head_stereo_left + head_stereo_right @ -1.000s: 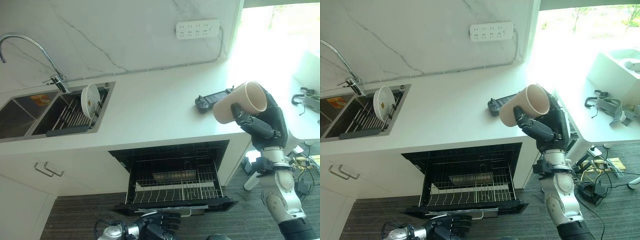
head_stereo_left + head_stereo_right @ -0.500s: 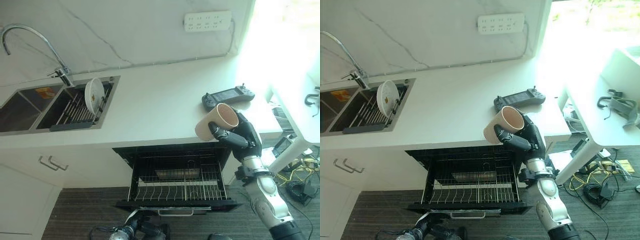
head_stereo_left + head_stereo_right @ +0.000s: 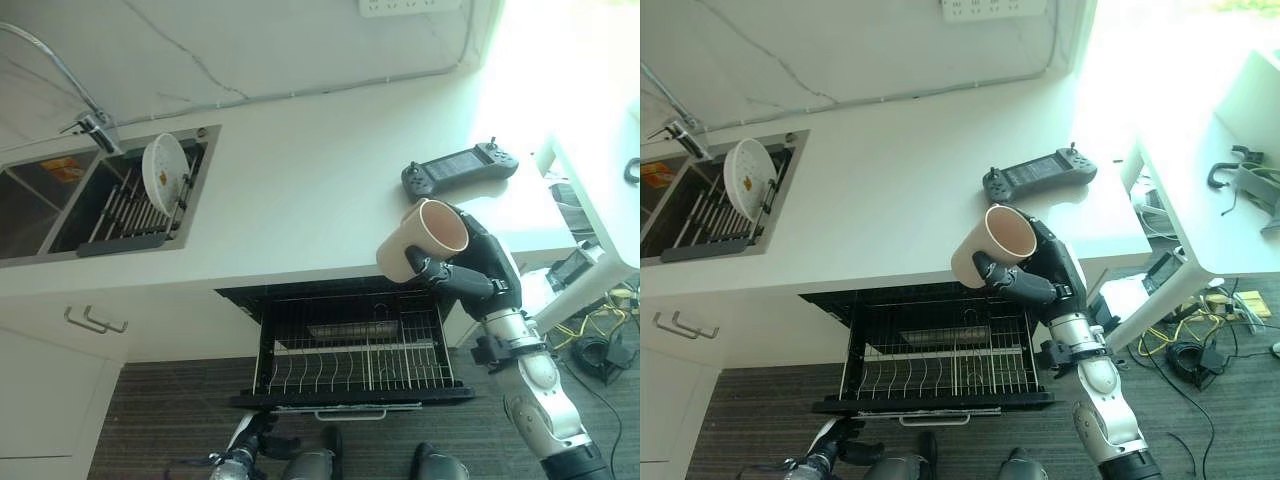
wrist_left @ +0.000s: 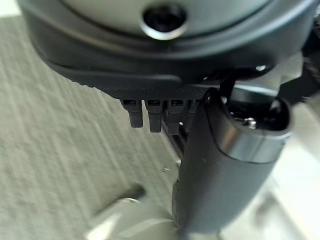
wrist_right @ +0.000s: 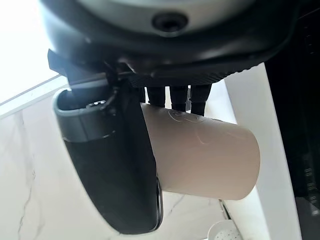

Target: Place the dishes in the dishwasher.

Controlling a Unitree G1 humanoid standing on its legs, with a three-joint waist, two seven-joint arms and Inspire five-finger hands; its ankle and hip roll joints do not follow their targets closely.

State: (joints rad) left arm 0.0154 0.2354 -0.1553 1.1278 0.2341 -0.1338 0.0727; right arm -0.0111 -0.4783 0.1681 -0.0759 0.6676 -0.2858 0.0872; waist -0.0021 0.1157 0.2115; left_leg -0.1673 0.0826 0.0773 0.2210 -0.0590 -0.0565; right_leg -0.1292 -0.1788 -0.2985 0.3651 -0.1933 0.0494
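My right hand point(image 3: 482, 278) is shut on a beige cup point(image 3: 424, 238). The cup lies tilted with its mouth up and to the right, and my fingers point(image 5: 170, 94) and thumb wrap its side point(image 5: 200, 155). It hangs at the counter's front edge, above the right end of the open dishwasher. The wire rack point(image 3: 358, 362) is pulled out and carries no dishes. A white plate point(image 3: 161, 175) stands upright in the sink's drying rack at far left. My left hand point(image 3: 828, 452) hangs low near the floor with relaxed fingers point(image 4: 150, 116), holding nothing.
A black handheld controller point(image 3: 459, 168) lies on the white counter point(image 3: 300, 200) just behind the cup. The sink and faucet point(image 3: 90, 125) are at left. A white table point(image 3: 1220, 215) stands at right, with cables on the floor beneath it.
My right hand has brought the cup down and to the left, from high beside the counter's end to its front edge over the dishwasher. The camera has also tilted down.
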